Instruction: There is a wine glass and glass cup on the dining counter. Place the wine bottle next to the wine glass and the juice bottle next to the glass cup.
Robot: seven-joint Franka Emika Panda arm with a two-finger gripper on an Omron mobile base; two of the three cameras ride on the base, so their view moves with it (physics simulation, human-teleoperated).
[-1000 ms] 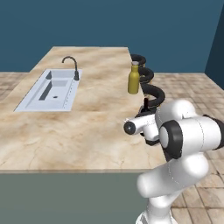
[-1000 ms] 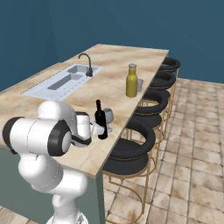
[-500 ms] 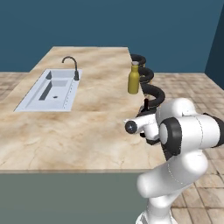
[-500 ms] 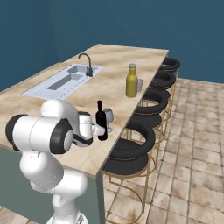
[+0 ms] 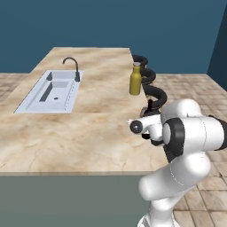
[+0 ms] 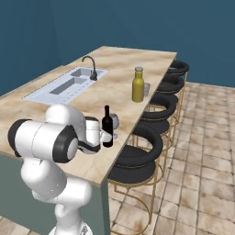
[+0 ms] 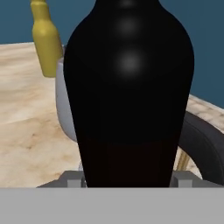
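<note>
both fingers [image 7: 74, 178] clamp the wine bottle [image 7: 129, 92], which half hides the wine glass [image 7: 65, 100].

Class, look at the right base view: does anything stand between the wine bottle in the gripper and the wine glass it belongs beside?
Nothing visible does. The gripper is shut on the wine bottle, which stands upright on the dining counter, already right beside the wine glass.

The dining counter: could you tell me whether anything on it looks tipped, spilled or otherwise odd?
Nothing stands out. The wine bottle stands upright in the end effector, beside the wine glass. The juice bottle is upright farther along the dining counter, with no spill visible.
</note>
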